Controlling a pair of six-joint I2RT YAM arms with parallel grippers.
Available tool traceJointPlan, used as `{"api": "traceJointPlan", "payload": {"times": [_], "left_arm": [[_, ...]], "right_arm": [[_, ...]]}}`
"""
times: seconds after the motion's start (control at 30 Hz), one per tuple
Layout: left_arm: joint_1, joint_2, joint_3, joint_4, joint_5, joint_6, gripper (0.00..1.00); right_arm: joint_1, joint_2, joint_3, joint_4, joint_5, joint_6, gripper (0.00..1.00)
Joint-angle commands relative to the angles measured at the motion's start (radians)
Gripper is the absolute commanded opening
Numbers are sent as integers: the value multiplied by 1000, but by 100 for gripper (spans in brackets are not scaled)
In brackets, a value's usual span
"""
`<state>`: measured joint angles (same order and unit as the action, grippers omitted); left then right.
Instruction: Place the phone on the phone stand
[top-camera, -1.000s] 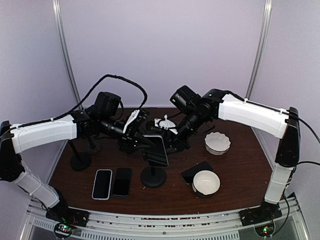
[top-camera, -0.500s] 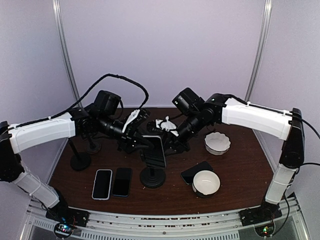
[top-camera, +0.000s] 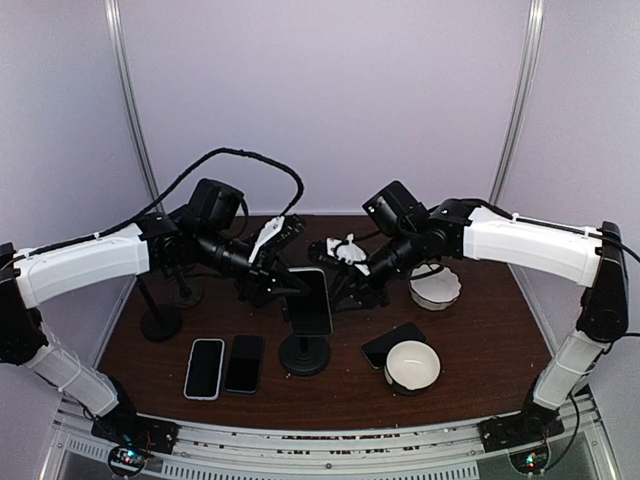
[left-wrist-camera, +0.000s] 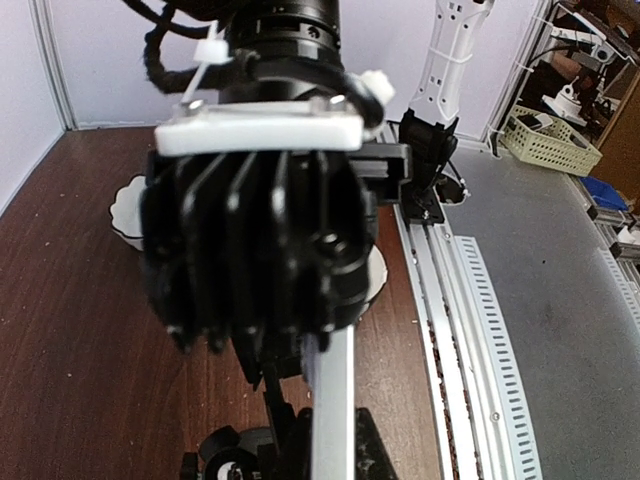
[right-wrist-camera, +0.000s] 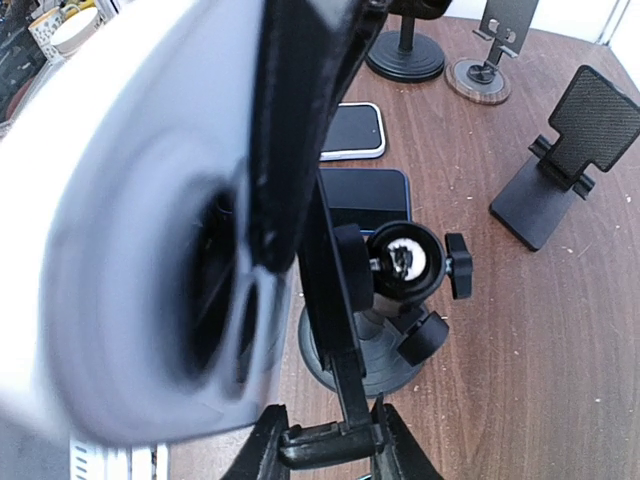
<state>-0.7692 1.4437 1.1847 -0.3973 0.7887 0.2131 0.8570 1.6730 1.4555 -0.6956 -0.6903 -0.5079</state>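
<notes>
Phone: the black-screened phone in a pale case (top-camera: 312, 300) stands upright at mid-desk against the plate of the black round-based phone stand (top-camera: 305, 356), between the two end effectors. Only its pale edge (left-wrist-camera: 332, 400) is shown in the left wrist view. In the right wrist view its blurred pale back (right-wrist-camera: 110, 260) fills the left side.
Stand: the ball joint (right-wrist-camera: 400, 262) and thin plate are seen behind the phone. The base is set on the dark brown wooden desk (top-camera: 330, 400).
Left end effector: the left end effector (top-camera: 272, 285) is held just beside the phone's left edge. Its own view is largely blocked by a black finned housing (left-wrist-camera: 260, 250), so it cannot be told how far apart the fingers are.
Right end effector: the right end effector (top-camera: 350, 287) is placed at the phone's right edge. A black bar (right-wrist-camera: 300, 110) is seen lying across the phone's back. It cannot be told whether the phone is clamped.
Spare phones: a white-cased phone (top-camera: 204, 368) and a dark phone (top-camera: 244, 363) are laid flat side by side at the near left. A third dark phone (top-camera: 393, 343) is laid just beside a plain white bowl (top-camera: 412, 365).
Far right: a scalloped white bowl (top-camera: 436, 286) is seen below the right arm.
Far left: a second black round-based stand (top-camera: 160, 320) is placed under the left arm.
</notes>
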Motion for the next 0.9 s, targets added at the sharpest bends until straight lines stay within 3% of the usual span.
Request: {"api": "traceJointPlan", "payload": {"times": [0.0,0.2,0.5,0.7,0.87], "left_arm": [[76,6,-1,-235,-353,-84,0],[77,-13,-22,-251,-423,-98,0],[72,-53,-13,-130,-629,-256,0],[62,-50,-15,-82,-660,-293,0],[61,-51,-33,-2,-549,-335,0]], "right_arm": [[-26,-98,-55,-147,24,20,0],[-38,-111,-95,-110,19,32,0],[-16,-105,-102,-107,-80,48,0],[-7,-91,-104,-84,-121,82,1],[0,-87,-139,-8,-143,158,12]]}}
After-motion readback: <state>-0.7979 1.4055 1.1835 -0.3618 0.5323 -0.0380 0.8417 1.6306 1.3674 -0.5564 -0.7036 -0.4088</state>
